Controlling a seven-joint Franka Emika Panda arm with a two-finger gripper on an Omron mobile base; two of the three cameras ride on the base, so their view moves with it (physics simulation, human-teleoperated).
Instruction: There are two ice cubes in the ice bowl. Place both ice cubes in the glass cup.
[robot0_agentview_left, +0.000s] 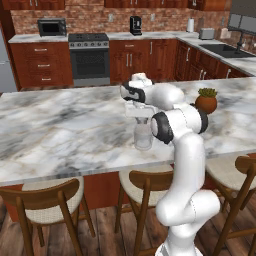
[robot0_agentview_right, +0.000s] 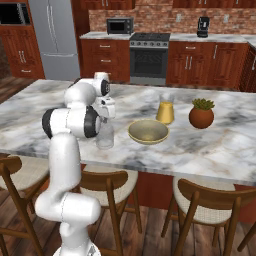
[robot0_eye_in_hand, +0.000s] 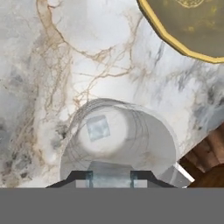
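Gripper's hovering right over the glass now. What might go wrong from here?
The gripper hangs directly above the glass cup, which already holds one ice cube; descending further may knock the cup. The cup sits near the counter edge, so a nudge might tip it off. I cannot tell whether a second cube sits between the fingertips; opening off-centre may drop it outside.

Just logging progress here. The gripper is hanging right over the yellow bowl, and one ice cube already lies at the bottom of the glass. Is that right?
Not quite. The gripper hangs over the glass cup, not the ice bowl, which sits off to one side, as the hand view shows. One ice cube does lie at the bottom of the glass.
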